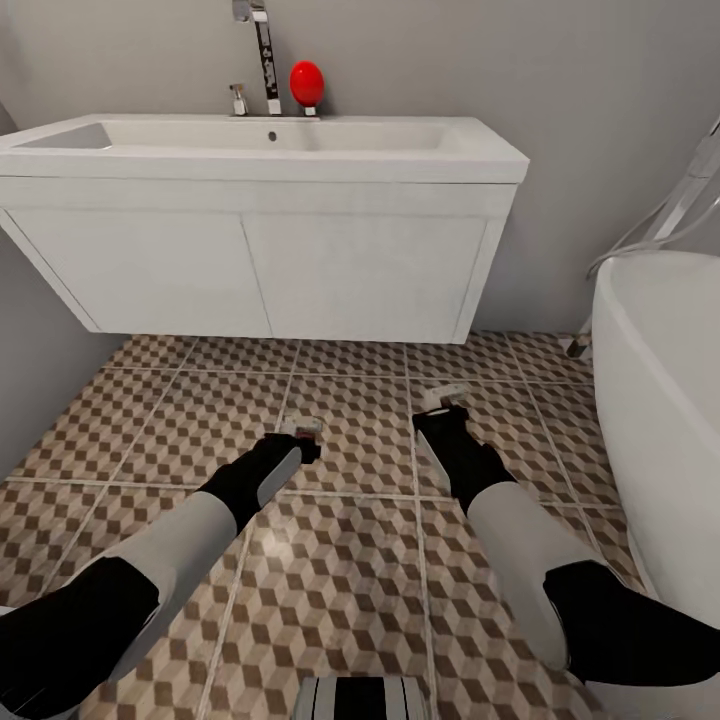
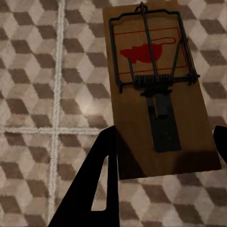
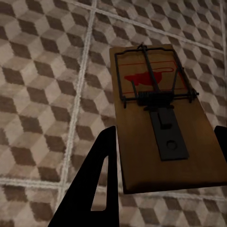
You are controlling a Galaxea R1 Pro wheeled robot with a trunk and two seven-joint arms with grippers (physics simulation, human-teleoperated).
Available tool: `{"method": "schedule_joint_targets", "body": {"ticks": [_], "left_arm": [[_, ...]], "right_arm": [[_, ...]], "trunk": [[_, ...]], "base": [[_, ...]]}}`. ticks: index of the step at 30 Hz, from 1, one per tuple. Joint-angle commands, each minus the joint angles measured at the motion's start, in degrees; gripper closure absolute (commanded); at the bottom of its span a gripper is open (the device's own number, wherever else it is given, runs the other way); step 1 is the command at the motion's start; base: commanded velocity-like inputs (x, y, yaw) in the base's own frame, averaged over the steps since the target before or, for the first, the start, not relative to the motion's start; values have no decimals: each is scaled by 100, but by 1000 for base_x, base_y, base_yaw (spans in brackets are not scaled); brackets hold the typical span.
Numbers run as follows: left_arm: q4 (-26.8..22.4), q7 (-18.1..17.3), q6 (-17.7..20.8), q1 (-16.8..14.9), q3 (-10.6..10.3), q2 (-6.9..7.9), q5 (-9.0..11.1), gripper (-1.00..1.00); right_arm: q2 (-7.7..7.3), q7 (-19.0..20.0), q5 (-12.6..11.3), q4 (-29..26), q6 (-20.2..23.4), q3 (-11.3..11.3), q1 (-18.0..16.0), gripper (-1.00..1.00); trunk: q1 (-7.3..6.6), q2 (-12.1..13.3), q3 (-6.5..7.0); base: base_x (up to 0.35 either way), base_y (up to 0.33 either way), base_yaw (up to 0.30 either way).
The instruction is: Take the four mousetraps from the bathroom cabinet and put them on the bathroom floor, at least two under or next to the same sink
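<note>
**Two traps held low in front of the sink**

The floor (image 1: 350, 560) fills the lower part of my head view, cube-patterned tiles with pale grout running up to the grey wall. Above it hangs the white vanity (image 1: 260, 270), carrying the sink (image 1: 270, 140) with its chrome tap (image 1: 265, 55) and a red ball-shaped thing (image 1: 307, 82) beside the tap. The tub (image 1: 660, 400) curves in at the right edge.

Both my arms reach forward and down toward the tiles in front of the vanity, well short of it.

My left tool (image 1: 305, 435) has a trap (image 1: 303, 428) between its fingers. The left wrist view shows that trap (image 2: 158, 90) close up: a brown wooden plate with a wire bar, spring and a red print. One black finger (image 2: 94, 184) lies against the plate's near corner, and the other finger's tip just shows at the opposite edge, so the tool is closed on the plate. Tiles lie right beneath it; I cannot tell whether it touches them.

My right tool (image 1: 443, 400) grips a second trap (image 1: 440, 395) the same way. In the right wrist view this trap (image 3: 161, 118) sits tilted above the tiles, one finger (image 3: 94, 182) against its near corner.
</note>
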Motion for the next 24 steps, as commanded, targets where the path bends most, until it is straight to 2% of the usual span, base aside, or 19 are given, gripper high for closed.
{"method": "schedule_joint_targets", "body": {"ticks": [1, 5, 8, 11, 20, 24], "left_arm": [[-23, 82, 19, -10, -40, 6, 57, 100], [-311, 163, -44, -24, -74, 4, 61, 100], [-801, 215, -53, -27, -100, 6, 59, 100], [-1024, 233, -46, -28, -106, 7, 59, 100], [-1116, 233, -48, -28, -113, 16, 59, 100], [-1135, 233, -43, -28, -115, 16, 59, 100]], "right_arm": [[0, -4, 40, -12, 68, 12, -19, 100], [0, 2, 37, -39, 130, 12, -66, 100], [0, 20, 42, -59, 155, 12, -76, 100], [0, 28, 44, -65, 165, 12, -78, 100], [0, 32, 45, -68, 173, 12, -79, 100], [0, 32, 45, -68, 166, 12, -79, 100]], "trunk": [[-1, -2, -5], [-1, -2, -5], [-1, -2, -5], [-1, -2, -5], [-1, -2, -5], [10, -7, -93]], "base": [[0, 0, 0], [0, 0, 0], [0, 0, 0], [0, 0, 0], [0, 0, 0], [0, 0, 0]]}}
